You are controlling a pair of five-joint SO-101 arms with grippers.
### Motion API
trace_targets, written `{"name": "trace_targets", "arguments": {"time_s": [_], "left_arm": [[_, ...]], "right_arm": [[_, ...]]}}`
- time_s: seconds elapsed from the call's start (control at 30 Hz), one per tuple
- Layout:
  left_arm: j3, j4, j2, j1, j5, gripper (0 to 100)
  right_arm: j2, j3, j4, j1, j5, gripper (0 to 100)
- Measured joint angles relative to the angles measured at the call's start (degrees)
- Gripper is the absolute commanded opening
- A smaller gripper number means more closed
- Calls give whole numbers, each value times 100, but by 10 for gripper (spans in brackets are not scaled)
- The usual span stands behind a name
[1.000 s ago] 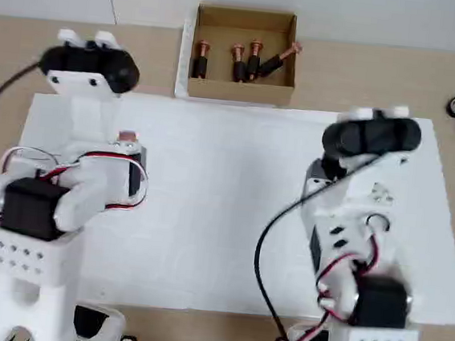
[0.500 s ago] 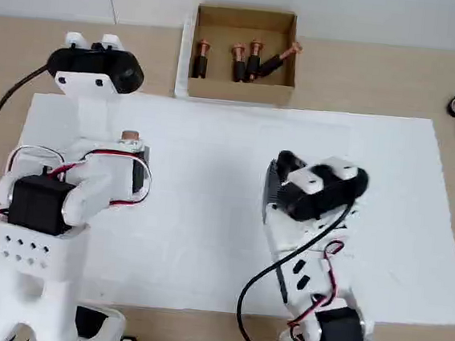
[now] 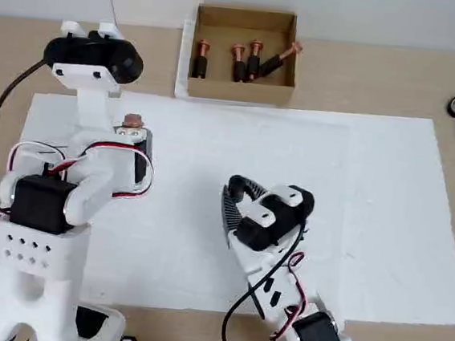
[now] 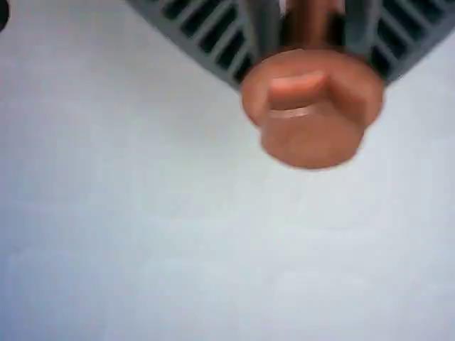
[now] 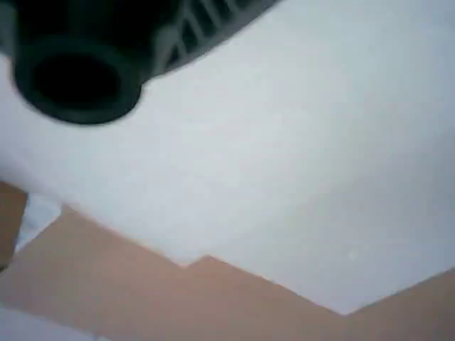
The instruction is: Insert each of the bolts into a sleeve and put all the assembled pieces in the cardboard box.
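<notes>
Each gripper holds one half of a pair over the white sheet [image 3: 370,192].
The left gripper [image 3: 132,126] is clamped on a copper bolt [image 4: 311,106], its head jutting past the fingertips. The right gripper [image 3: 232,203] grips a black sleeve [image 5: 75,79], open end out beyond its ribbed fingers [image 5: 206,25]. The cardboard box [image 3: 239,91], with four assembled pieces [image 3: 239,63] inside, lies well beyond both grippers, past the sheet's edge.

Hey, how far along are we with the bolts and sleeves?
Four assembled pieces already lie in the cardboard box. In hand: the left claw holds a copper bolt, the right claw a black sleeve, apart over the white sheet. Left: join them and box the piece.
</notes>
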Motion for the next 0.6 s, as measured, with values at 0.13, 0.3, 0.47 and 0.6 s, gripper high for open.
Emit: {"name": "trace_targets", "arguments": {"time_s": [0.13, 0.3, 0.47, 0.6], "left_arm": [[431, -440, 0, 220, 0, 6], [756, -1178, 9, 747, 299, 6], [756, -2004, -229, 1196, 352, 6], [1029, -2119, -1116, 1486, 352, 6]], "right_arm": [[0, 0, 0, -193, 0, 4], [0, 0, 53, -246, 0, 4], [0, 0, 53, -246, 0, 4], [0, 0, 53, -246, 0, 4]]}}
